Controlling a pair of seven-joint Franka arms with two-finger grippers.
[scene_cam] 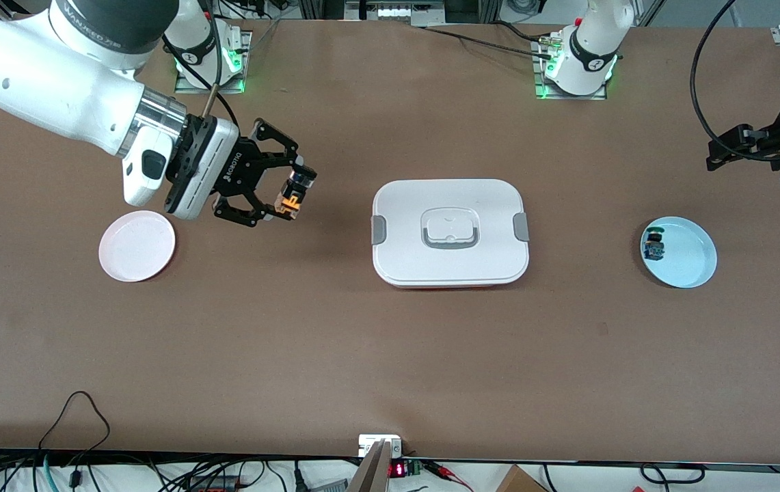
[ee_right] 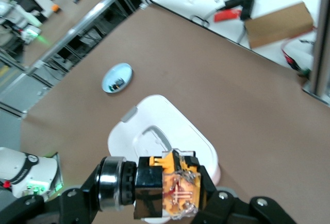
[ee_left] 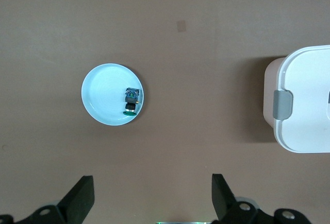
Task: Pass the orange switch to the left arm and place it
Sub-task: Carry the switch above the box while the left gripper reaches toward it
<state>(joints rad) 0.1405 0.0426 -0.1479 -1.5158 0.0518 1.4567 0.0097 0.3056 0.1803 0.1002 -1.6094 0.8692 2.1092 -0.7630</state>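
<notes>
— Holding anything, that right gripper [scene_cam: 292, 195]?

— Yes, its jaws are pinching the orange switch [scene_cam: 292, 199], up in the air over the bare bench [scene_cam: 390, 355] between the pink plate [scene_cam: 137, 246] and the box [scene_cam: 450, 232].

— And the box itself?

— Lid on, sitting mid-bench with a grey clasp at each end.

— Where's the left gripper [ee_left: 149, 198]?

— Waiting with its jaws spread wide, empty, over the left arm's end of the bench. Its wrist view looks down on the blue plate [ee_left: 103, 98], which carries the blue-and-green switch [ee_left: 132, 100].

— Is that plate close to the box?

— No, well apart from it.
</notes>
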